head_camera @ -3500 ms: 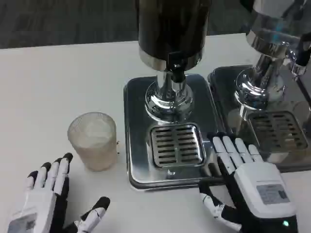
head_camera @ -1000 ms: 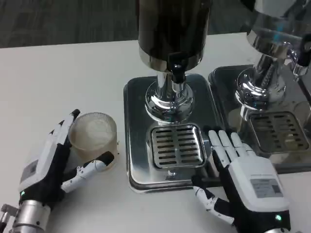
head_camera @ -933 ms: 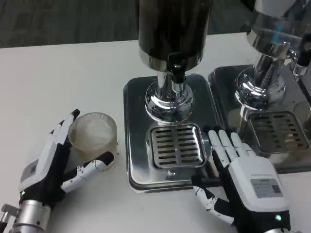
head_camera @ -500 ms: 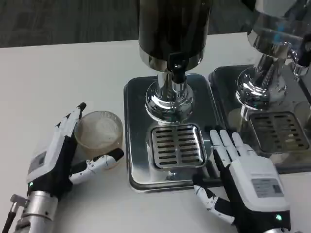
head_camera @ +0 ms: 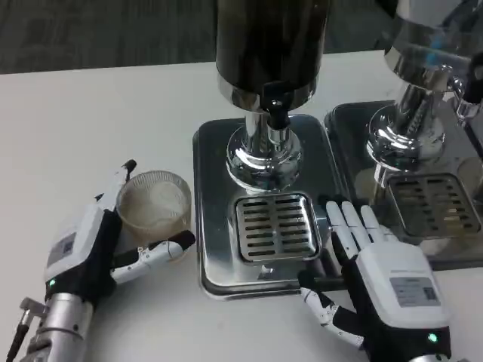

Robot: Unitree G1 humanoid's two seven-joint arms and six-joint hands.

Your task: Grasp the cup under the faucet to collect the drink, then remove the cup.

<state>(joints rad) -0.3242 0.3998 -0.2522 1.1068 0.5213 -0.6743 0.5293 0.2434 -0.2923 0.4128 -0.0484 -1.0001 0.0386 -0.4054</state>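
the left hand (head_camera: 90,245) is open around the cup (head_camera: 155,207), light, thin, probably crushable, best held mid-wall; the right hand (head_camera: 381,279) lies spread

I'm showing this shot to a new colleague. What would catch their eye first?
Probably the dark drink dispenser at top centre, its faucet above a slotted drip grate. Next, the left robot hand open around a frosted cup on the white table, left of the tray.

Even, bright overhead light; glare on the chrome dispenser (head_camera: 266,154); soft shadows on the worktop (head_camera: 98,113); slight overall softness.
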